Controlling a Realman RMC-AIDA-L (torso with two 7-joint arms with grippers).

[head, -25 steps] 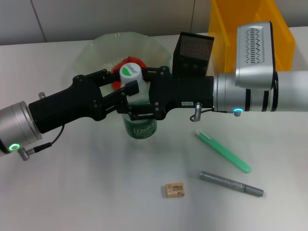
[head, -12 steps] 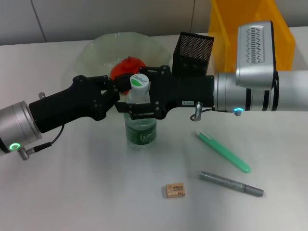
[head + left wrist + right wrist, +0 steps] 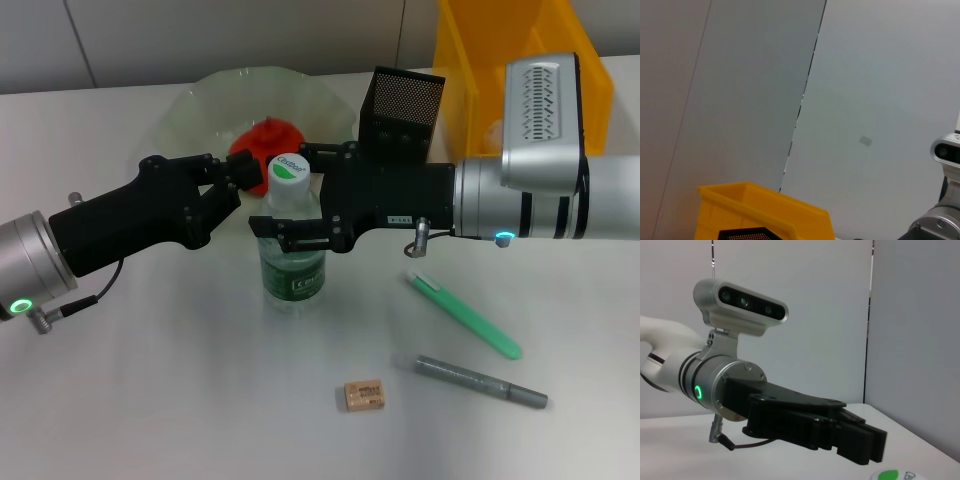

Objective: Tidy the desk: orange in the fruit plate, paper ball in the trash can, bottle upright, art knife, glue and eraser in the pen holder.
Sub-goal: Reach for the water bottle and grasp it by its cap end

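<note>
A clear bottle with a green label and a white-green cap stands upright on the table; its cap also shows in the right wrist view. My left gripper is shut just left of the cap, apart from it; it also shows in the right wrist view. My right gripper is open, with one finger in front of the bottle's shoulder and one behind. An orange lies in the glass fruit plate. A green art knife, a grey glue stick and an eraser lie on the table.
A black mesh pen holder stands behind my right gripper. It stands beside a yellow bin at the back right, where something pale lies. The left wrist view shows the bin and a grey wall.
The bottle went from tilted between both grippers to standing upright. My left gripper has closed and moved slightly left. My right arm has shifted slightly right.
</note>
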